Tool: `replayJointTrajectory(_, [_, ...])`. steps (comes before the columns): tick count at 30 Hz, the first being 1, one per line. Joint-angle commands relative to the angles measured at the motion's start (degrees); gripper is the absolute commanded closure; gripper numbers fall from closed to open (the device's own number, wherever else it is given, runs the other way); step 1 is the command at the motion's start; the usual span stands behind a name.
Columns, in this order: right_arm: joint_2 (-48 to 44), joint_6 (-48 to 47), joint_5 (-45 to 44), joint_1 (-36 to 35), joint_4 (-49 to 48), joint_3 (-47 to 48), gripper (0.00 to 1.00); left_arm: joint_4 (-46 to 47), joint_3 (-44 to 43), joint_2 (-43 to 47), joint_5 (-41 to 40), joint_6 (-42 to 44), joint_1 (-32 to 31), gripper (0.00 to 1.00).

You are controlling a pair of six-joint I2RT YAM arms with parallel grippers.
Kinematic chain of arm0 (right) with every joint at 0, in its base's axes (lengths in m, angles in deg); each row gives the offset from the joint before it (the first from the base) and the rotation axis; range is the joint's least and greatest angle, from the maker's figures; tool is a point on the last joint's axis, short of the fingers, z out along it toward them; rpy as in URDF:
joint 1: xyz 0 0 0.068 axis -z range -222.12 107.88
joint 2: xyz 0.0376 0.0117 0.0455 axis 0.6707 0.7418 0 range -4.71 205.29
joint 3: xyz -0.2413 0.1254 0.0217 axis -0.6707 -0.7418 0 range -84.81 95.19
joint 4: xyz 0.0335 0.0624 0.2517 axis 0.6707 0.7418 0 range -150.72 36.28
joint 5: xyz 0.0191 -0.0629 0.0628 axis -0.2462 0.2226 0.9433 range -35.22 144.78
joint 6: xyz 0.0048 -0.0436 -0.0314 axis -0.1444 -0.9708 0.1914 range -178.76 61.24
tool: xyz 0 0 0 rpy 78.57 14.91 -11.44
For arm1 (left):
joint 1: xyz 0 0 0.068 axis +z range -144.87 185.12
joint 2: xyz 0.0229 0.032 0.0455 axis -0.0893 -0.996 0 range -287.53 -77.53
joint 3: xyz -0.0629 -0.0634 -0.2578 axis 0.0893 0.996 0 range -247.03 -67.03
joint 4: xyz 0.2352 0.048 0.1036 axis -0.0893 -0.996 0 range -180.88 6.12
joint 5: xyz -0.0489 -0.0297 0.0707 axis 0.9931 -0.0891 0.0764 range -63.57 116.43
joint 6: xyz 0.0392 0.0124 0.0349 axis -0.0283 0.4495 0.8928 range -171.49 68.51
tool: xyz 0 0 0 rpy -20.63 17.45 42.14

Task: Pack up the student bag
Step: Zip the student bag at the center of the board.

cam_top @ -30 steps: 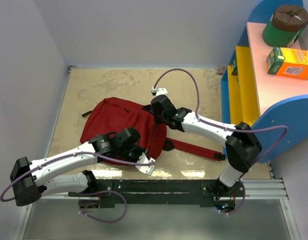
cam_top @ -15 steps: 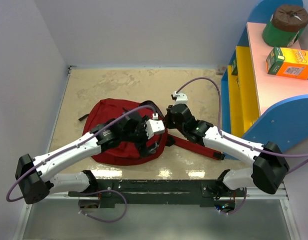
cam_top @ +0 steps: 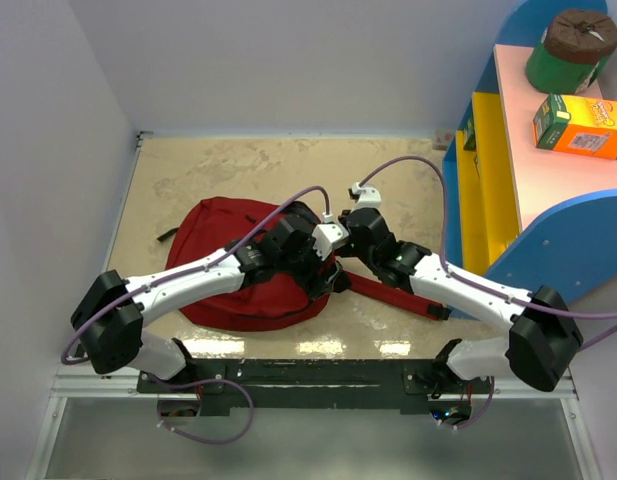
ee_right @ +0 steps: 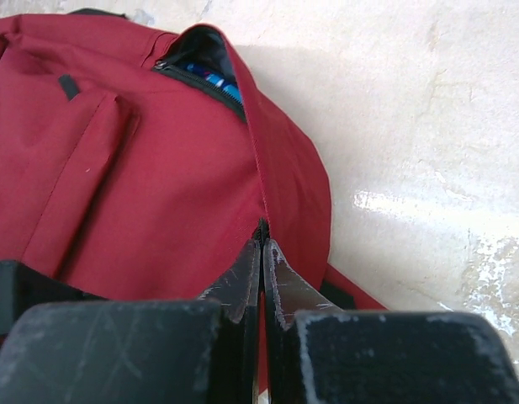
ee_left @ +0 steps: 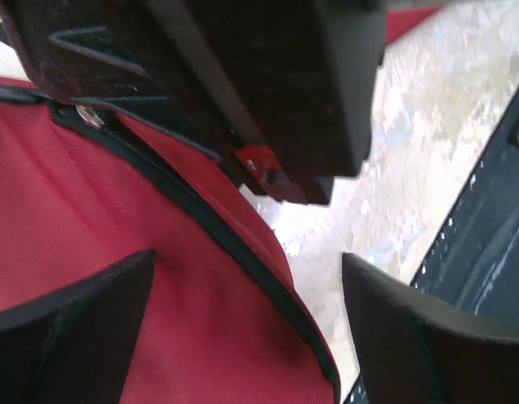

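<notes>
The student bag [cam_top: 228,272] lies flat on the table, dark red with a black zipper [ee_left: 204,223] along its edge. In the right wrist view the bag [ee_right: 158,168] gapes a little at the top, and something blue [ee_right: 210,80] shows inside. My right gripper [ee_right: 262,244] is shut, pinching the bag's edge seam. In the top view the right gripper [cam_top: 340,268] sits at the bag's right side. My left gripper [cam_top: 320,272] is right beside it. The left gripper [ee_left: 251,324] stands open, its fingers [ee_left: 74,328] straddling the bag's zipper edge without touching it.
A red strap [cam_top: 393,295] trails right from the bag across the table [cam_top: 248,170]. A blue, yellow and pink shelf [cam_top: 523,190] stands at the right with a green container [cam_top: 570,50] and an orange box [cam_top: 580,125]. A rail [cam_top: 318,378] runs along the near edge.
My left arm swung from the bag's near edge to its right side and its gripper opened. The right arm shifted right with the bag's edge pinched, then kept moving slowly.
</notes>
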Motion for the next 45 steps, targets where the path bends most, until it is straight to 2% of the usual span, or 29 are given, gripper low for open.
replayJointTrajectory(1, [-0.85, -0.93, 0.70, 0.05, -4.02, 0.80, 1.00, 6.83, 0.76, -1.89, -2.27, 0.75, 0.11, 0.30])
replayJointTrajectory(2, [-0.49, -1.37, 0.62, 0.92, -4.11, 0.89, 1.00, 6.92, 0.94, -1.90, -1.22, 1.46, -0.50, 0.44])
replayJointTrajectory(3, [-0.06, -1.54, 1.05, 1.63, -4.29, 1.15, 1.00, 6.75, 1.03, -1.81, -1.64, 2.25, -1.37, 0.73])
replayJointTrajectory(6, [1.96, -3.30, 2.02, 3.91, -6.66, 2.38, 1.00, 5.52, 1.64, -0.23, -1.91, 8.66, -6.03, 0.99])
replayJointTrajectory(7, [3.54, -3.83, 2.46, 4.44, -7.19, 3.08, 1.00, 4.04, 2.25, 0.56, -0.43, 11.80, -7.52, 1.00])
replayJointTrajectory(16, [10.49, -11.12, 1.59, 5.59, -5.96, 11.61, 1.00, -3.61, 6.12, 5.57, 10.47, 24.64, -12.54, 1.00])
replayJointTrajectory(23, [14.44, -15.51, -2.46, 5.68, -5.26, 15.83, 1.00, -11.35, 7.27, 8.74, 19.35, 34.41, -15.88, 1.00])
replayJointTrajectory(27, [19.88, -17.80, -4.13, 5.94, -3.07, 20.47, 1.00, -17.67, 6.30, 9.79, 21.11, 41.87, -17.20, 1.00])
replayJointTrajectory(31, [22.27, -19.04, -4.57, 5.85, -0.18, 24.00, 1.00, -19.71, 6.04, 10.76, 20.51, 44.79, -17.82, 1.00])
replayJointTrajectory(35, [17.28, -17.73, -3.78, 5.59, 0.90, 21.65, 1.00, -20.67, 6.39, 11.64, 18.92, 45.93, -17.73, 1.00])
replayJointTrajectory(38, [9.05, -15.71, 1.83, 5.59, -2.34, 12.98, 1.00, -20.77, 7.00, 12.60, 18.39, 45.06, -17.65, 1.00])
replayJointTrajectory(40, [4.71, -14.04, 6.21, 5.50, -6.21, 9.26, 0.90, -19.27, 7.27, 13.04, 18.74, 42.43, -16.94, 1.00])
replayJointTrajectory(41, [1.74, -13.07, 6.59, 5.50, -6.75, 6.54, 0.70, -19.10, 7.18, 13.13, 20.14, 41.98, -16.51, 0.92])
replayJointTrajectory(44, [-0.40, -10.87, 7.03, 5.59, -6.67, 3.28, 0.46, -19.44, 5.16, 12.87, 20.85, 40.75, -15.54, 0.63])
replayJointTrajectory(45, [-1.01, -10.17, 7.21, 5.59, -5.45, 2.83, 0.44, -20.32, 3.42, 12.70, 21.20, 40.40, -15.10, 0.58])
